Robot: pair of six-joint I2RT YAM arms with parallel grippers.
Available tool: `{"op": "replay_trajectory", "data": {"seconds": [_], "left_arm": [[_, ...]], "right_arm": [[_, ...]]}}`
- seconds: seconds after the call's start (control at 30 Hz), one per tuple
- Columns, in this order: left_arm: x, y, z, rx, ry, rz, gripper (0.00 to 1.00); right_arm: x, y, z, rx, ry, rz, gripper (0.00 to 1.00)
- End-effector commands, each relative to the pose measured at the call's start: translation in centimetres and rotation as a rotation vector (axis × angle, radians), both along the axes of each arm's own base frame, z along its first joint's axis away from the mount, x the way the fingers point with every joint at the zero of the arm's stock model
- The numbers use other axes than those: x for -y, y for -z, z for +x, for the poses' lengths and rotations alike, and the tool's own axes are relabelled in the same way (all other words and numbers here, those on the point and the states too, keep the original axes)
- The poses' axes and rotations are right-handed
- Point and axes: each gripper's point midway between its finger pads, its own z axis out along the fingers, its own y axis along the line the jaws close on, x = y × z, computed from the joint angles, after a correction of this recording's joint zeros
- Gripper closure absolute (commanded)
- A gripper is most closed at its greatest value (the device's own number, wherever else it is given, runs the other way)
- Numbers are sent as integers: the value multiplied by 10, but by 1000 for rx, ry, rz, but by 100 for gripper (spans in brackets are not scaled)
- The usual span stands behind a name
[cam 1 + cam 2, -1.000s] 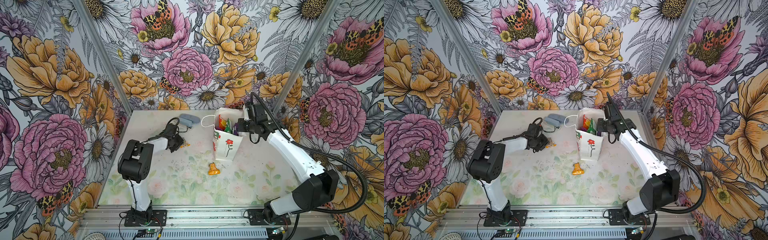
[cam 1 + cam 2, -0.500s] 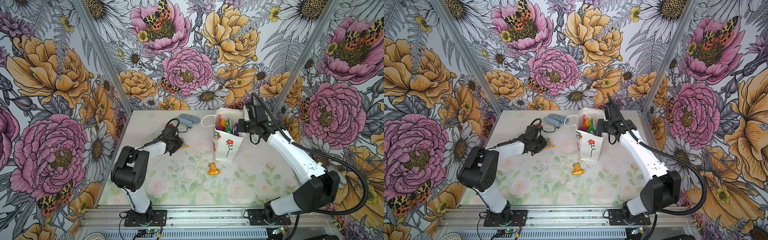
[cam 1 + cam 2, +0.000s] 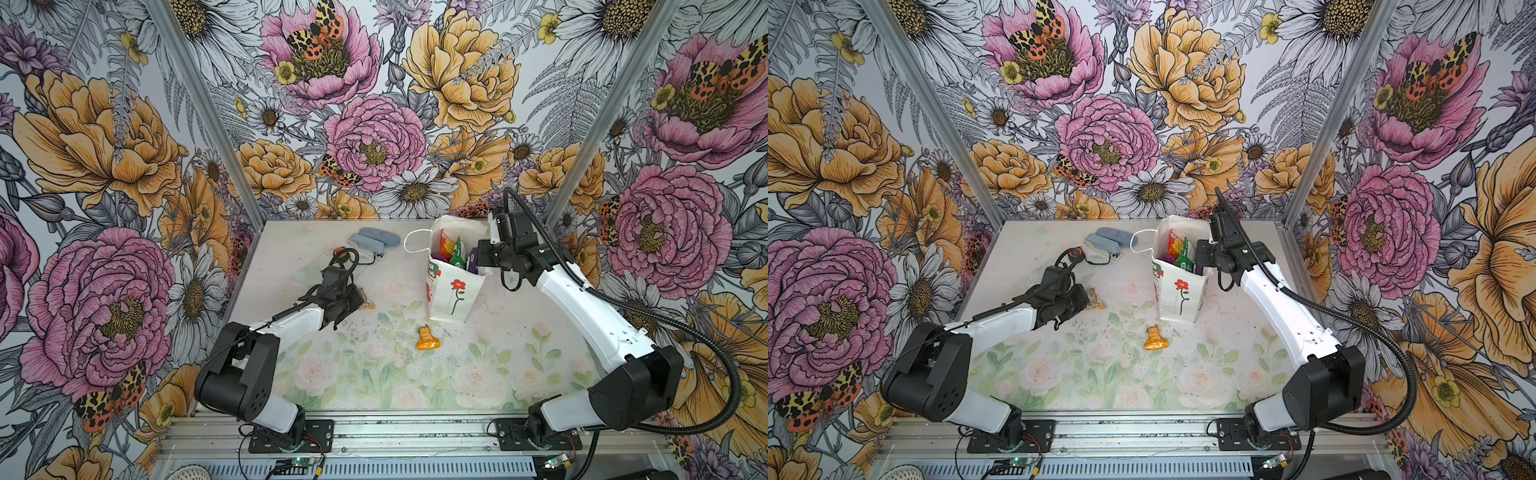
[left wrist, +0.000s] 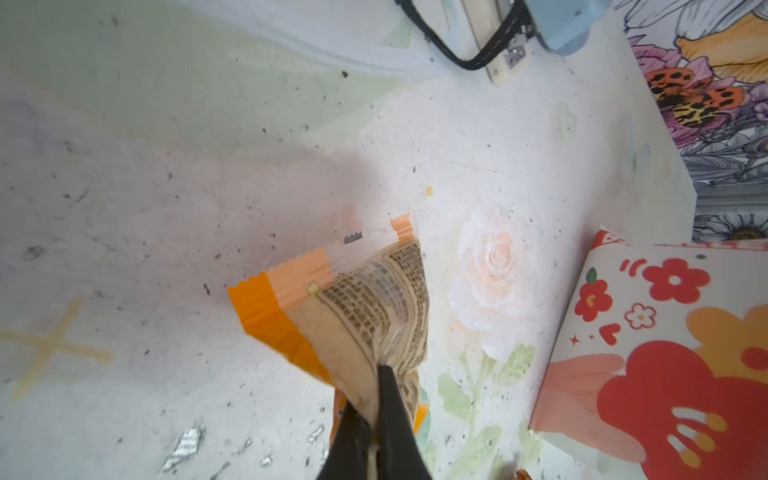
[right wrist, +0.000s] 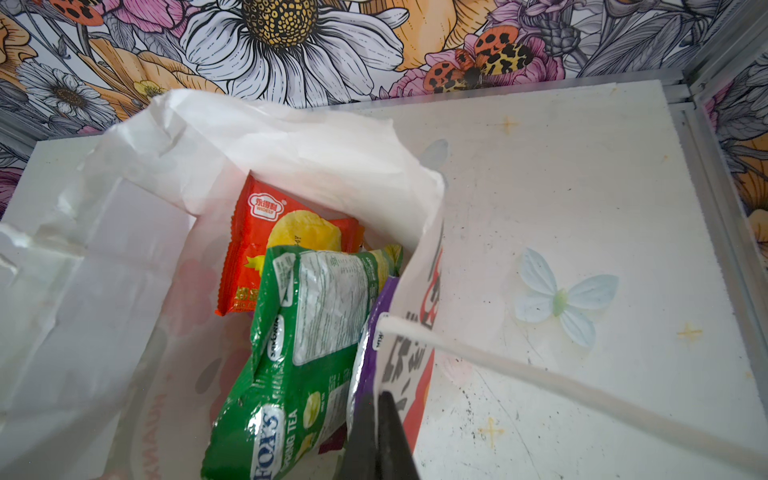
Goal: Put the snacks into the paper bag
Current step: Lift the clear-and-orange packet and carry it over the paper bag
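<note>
My left gripper point(image 4: 370, 395) is shut on the end of an orange and beige snack packet point(image 4: 365, 307), low over the table left of the paper bag point(image 3: 453, 291); in both top views the packet point(image 3: 1094, 299) pokes out past the gripper point(image 3: 360, 302). The white bag with the red flower stands upright and open. My right gripper point(image 5: 382, 399) is shut on its right wall at the rim point(image 5: 419, 332). Inside lie a red-yellow packet point(image 5: 286, 232), a green Fox's packet point(image 5: 299, 332) and a purple one point(image 5: 374, 328). Another orange snack point(image 3: 427, 338) lies on the table in front of the bag.
Two grey-blue oblong cases point(image 3: 372, 241) lie at the back, with a round black-orange tape measure point(image 3: 340, 252) and a clear plastic piece point(image 3: 307, 272) near them. The bag's string handle point(image 3: 409, 245) loops out to its left. Walls enclose the table on three sides.
My left gripper has closed on the orange and beige packet, and the left arm's elbow has dropped lower and nearer the front. The right arm and the bag have not moved.
</note>
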Motion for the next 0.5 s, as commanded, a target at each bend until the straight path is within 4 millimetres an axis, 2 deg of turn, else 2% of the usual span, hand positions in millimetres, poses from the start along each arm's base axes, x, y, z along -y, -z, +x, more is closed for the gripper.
{"op": "replay_trajectory", "data": {"seconds": [0.0, 0.2, 0.33, 0.47], "left_arm": [[-2, -18, -8, 74, 41, 81, 99], [-9, -52, -23, 151, 57, 114, 100], [-11, -93, -24, 238, 59, 128, 100], [-3, -138, -22, 316, 100, 163, 100]], "right_arm": [[1, 7, -15, -53, -17, -4, 100], [1, 8, -15, -55, -15, -5, 100], [1, 8, -15, -55, -14, -4, 100], [1, 6, -16, -52, -10, 2, 100]]}}
